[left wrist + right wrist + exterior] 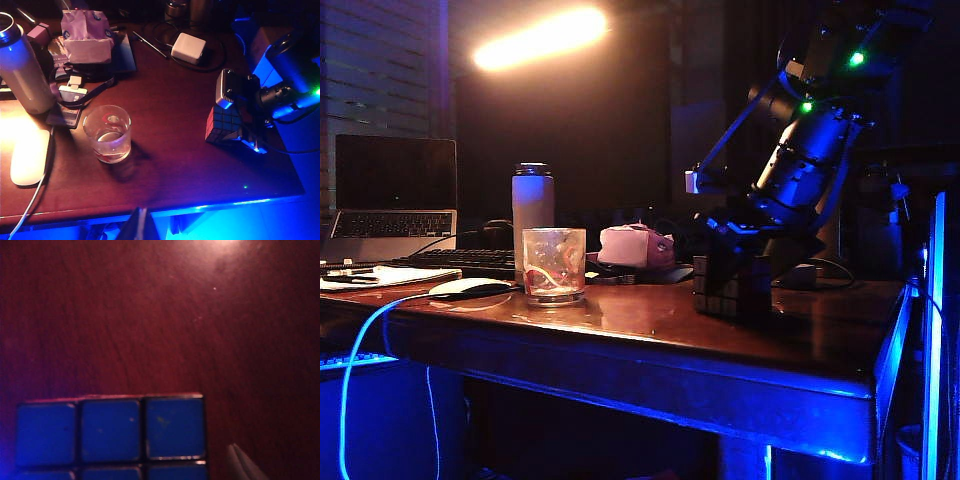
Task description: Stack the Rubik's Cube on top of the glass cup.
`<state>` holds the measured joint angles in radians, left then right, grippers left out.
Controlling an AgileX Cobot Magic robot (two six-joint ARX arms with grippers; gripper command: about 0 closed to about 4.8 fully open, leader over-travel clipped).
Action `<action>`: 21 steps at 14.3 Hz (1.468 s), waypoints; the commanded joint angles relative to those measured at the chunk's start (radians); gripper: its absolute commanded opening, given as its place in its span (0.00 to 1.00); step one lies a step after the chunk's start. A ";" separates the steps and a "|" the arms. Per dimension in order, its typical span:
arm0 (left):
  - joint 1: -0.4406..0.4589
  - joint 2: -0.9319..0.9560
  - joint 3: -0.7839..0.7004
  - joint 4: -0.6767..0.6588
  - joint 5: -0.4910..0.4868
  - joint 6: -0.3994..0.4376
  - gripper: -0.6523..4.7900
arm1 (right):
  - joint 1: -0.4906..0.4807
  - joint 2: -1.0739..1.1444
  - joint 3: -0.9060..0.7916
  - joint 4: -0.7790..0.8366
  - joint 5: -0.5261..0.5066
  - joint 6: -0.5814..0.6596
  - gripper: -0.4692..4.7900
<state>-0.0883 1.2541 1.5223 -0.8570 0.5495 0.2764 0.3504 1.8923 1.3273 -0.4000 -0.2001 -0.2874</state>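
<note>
Clear glass cup (107, 133) holds pinkish swirls; we see the right pincer (239, 131) spread around the Rubik's Cube (223, 124); the left pincer is closed.

**No words to read**

No words, numbers or brand names can be read in any of the pictures. The room is dark and lit blue and red. The open grey laptop (392, 195) has a black screen, and its keys are too small to read. The tall white bottle with a dark cap (532, 205) shows no label.
</note>
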 commanded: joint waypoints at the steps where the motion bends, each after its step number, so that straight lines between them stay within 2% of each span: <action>1: 0.000 -0.003 0.006 0.005 0.005 0.004 0.11 | 0.001 -0.005 0.003 -0.016 0.000 0.029 0.73; 7: 0.000 -0.003 0.006 0.005 0.005 0.004 0.11 | 0.008 -0.007 0.041 0.015 -0.003 0.079 0.71; 11: 0.000 -0.003 0.006 0.005 0.005 0.004 0.11 | 0.035 -0.006 0.186 0.025 -0.008 0.094 0.71; 14: 0.000 -0.003 0.006 0.005 0.005 0.004 0.11 | 0.072 -0.002 0.275 0.124 -0.012 0.107 0.71; 21: 0.000 -0.003 0.006 -0.002 0.005 0.003 0.11 | 0.145 0.202 0.565 0.145 -0.053 0.161 0.71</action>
<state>-0.0883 1.2541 1.5223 -0.8623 0.5499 0.2764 0.4816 2.0872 1.8652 -0.2878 -0.2398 -0.1368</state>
